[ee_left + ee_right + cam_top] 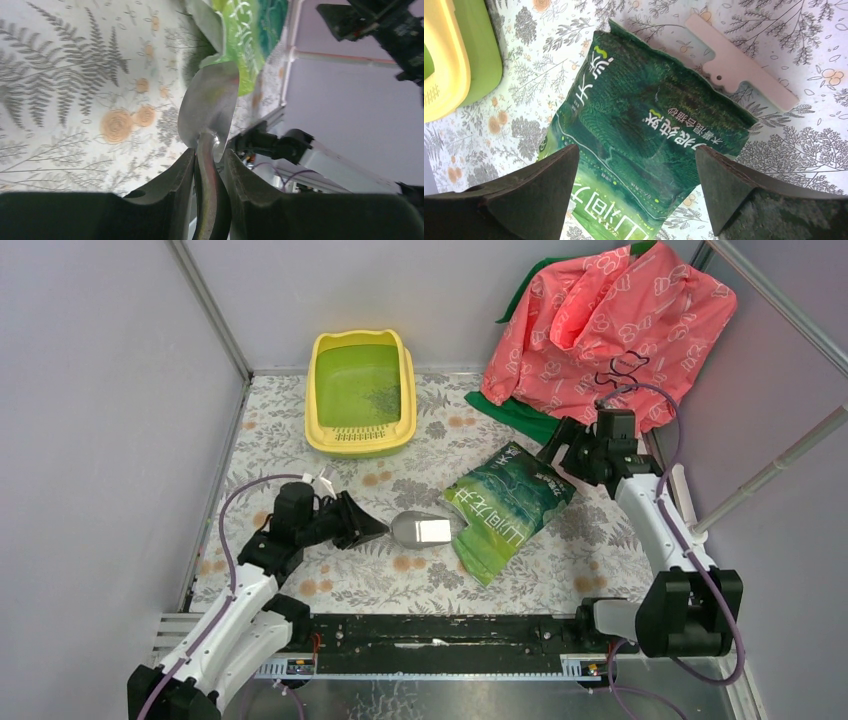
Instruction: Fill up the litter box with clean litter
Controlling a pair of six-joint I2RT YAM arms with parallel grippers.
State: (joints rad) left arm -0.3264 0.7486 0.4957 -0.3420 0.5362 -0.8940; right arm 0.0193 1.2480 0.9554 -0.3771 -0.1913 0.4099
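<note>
**benchrat:** What's your claw doing, and can you read anything on that packet?

**me:** The right claw (635, 150) hangs over the green bag (644, 130) with its jaws spread wide, gripping nothing and touching nothing I can see. The bag lies flat under it, glossy, with big white Chinese-style characters that are upside down in my wrist view. I can't make a brand out of them, and the small print is too tiny to read. Just past the bag's far corner there's a flat pink plastic piece (744, 70).

**benchrat:** And the other side?

**me:** The left claw (209, 152) is pinching the handle of a shiny metal scoop (210, 100). The scoop's bowl points at the bag's near end and sits right at it, low over the flowery worktop (450, 420).

**benchrat:** Where's the litter box?

**me:** The litter box (360, 440) is at the far left of the worktop by the back wall, well apart from both claws, slotted lip toward me. There's a thin grainy patch of litter (385, 398) inside. Far right, a pink printed cloth (610, 320) is heaped up.
</note>
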